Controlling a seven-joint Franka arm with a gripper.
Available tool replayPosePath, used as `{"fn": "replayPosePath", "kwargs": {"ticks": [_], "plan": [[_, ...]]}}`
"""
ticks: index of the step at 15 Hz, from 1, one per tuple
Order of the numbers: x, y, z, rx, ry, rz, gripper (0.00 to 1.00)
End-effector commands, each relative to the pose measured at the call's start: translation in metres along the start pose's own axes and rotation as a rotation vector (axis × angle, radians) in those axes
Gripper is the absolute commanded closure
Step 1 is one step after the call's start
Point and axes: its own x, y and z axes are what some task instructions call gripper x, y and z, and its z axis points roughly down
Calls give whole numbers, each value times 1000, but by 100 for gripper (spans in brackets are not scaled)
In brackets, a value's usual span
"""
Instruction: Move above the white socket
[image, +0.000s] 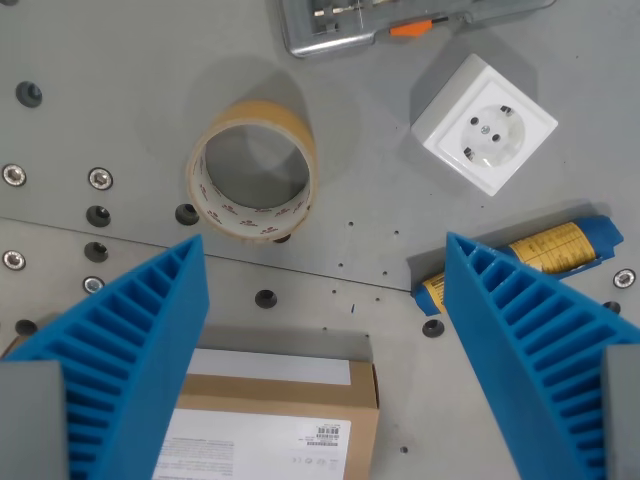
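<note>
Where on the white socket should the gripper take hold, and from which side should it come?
Come from straight above and close on two opposite flat side walls of the white socket. It lies face up and turned diagonally, so the open gripper should probably rotate to match.

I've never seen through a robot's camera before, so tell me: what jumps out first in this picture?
Two big ribbed blue fingers of the robot's hand fill the bottom corners, spread wide apart with nothing between them but a cardboard box below. Beyond them on the grey table, a roll of tape stands near the middle, and a white socket sits at the upper right.
</note>
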Motion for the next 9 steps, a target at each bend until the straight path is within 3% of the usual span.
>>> {"fn": "replayPosePath", "kwargs": {"ticks": [1, 9], "plan": [[-1, 3, 2, -2, 13, 48, 0], [-2, 12, 19, -11, 52, 153, 0]]}}
